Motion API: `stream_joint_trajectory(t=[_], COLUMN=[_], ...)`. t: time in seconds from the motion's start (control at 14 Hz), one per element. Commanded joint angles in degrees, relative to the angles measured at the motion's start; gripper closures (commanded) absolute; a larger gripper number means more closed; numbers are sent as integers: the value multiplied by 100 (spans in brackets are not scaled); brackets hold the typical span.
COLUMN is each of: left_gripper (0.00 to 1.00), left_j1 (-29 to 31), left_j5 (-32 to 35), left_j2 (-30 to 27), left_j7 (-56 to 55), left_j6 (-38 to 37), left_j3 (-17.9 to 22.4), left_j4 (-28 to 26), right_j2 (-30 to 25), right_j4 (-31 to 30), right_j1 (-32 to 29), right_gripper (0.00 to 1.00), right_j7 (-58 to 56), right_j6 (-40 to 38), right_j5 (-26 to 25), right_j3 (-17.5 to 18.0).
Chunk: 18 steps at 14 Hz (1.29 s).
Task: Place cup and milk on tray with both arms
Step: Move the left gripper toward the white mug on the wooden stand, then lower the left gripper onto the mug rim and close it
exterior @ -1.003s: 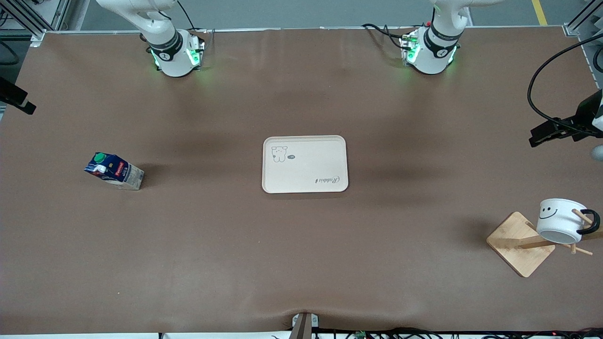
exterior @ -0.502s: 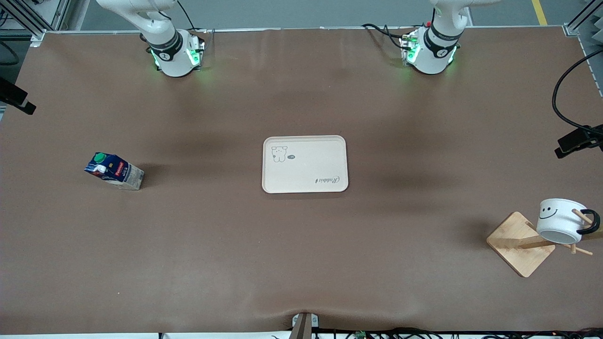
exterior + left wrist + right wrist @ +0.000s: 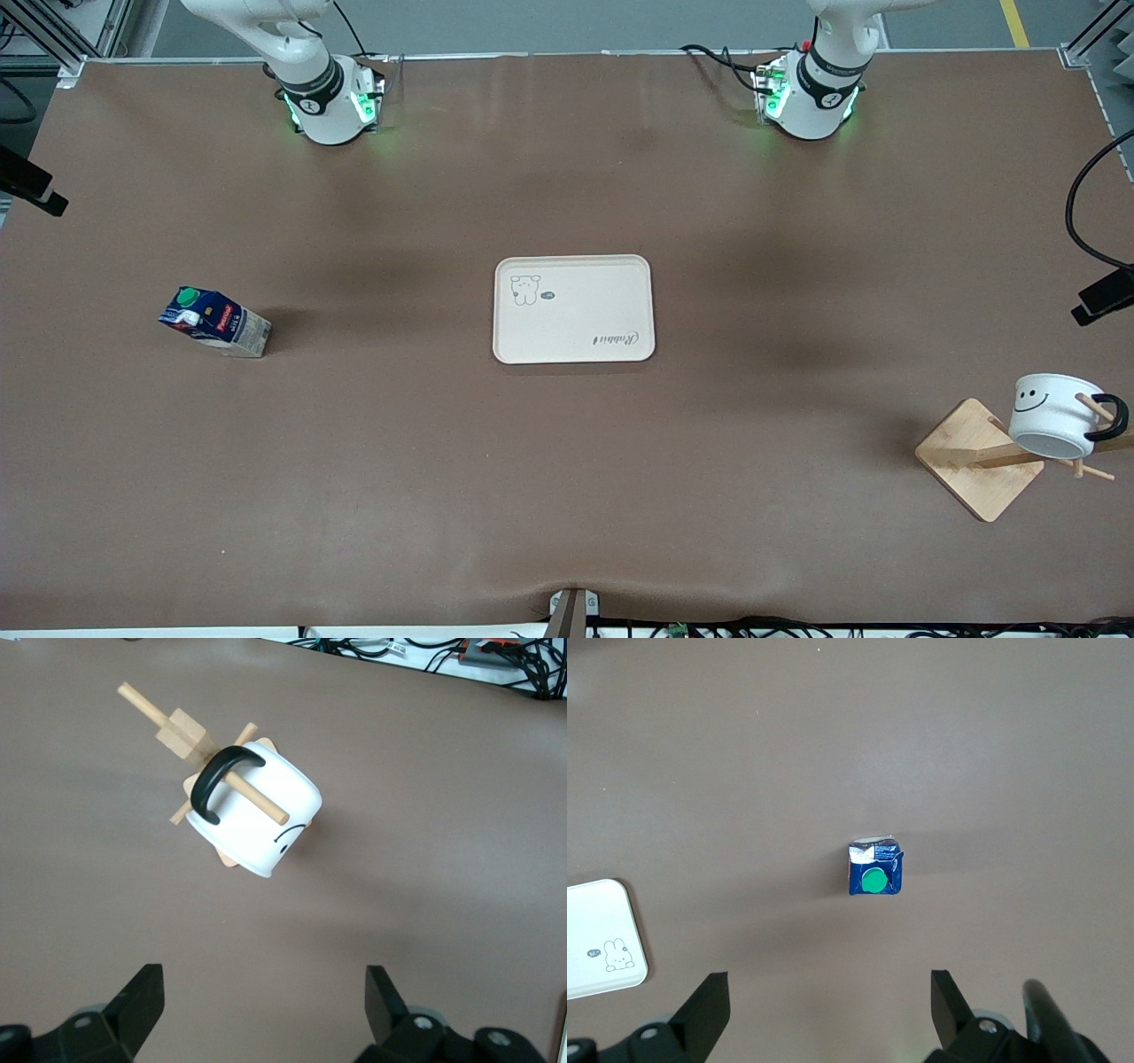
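A brown mat (image 3: 567, 461) covered the table (grey floor above it); left gripper (image 3: 264, 1014) over the cup (image 3: 261, 811), right gripper (image 3: 824, 1010) over the milk (image 3: 874, 870), both spread wide, empty.

A robotics lab: two white robot arms on round green-lit bases (image 3: 332, 111) are bolted along one edge of a wide brown-covered table (image 3: 567, 461), with bundled black cables (image 3: 709, 627) at its camera-side edge.

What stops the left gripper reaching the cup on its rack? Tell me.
Probably nothing. The left gripper is open, high over the table, and the cup hangs by its handle on a peg of the wooden rack with bare table around it. The peg through the handle means lifting it off along the peg.
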Motion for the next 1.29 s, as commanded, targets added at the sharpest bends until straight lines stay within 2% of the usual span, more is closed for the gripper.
stream_joint_trajectory(t=[0.0, 0.43, 0.64, 0.79, 1.15, 1.22], left_gripper=[0, 0, 0, 0, 0, 5], left_j1=[372, 629, 646, 629, 558, 550], left_j5=[-564, -1708, -2279, -2632, -2694, -2694], left_j2=[-272, -299, -264, -177, 78, 131], left_j7=[80, 273, 869, 1187, 1399, 1416], left_j6=[794, 2227, 2913, 3318, 3890, 3961], left_j3=[-12, -12, -12, -12, -126, -143], left_j4=[-841, -2003, -2373, -2488, -2471, -2471], right_j2=[24, 51, 59, 59, 59, 59], right_j4=[46, 46, 46, 46, 46, 46], right_j1=[-58, -154, -190, -190, -190, -190], right_gripper=[0, 0, 0, 0, 0, 0], right_j7=[43, 43, 25, 25, 34, 25], right_j6=[15, 15, 15, 15, 15, 15], right_j5=[-50, -6, 12, 12, 12, 12], right_j3=[42, 42, 42, 42, 42, 42])
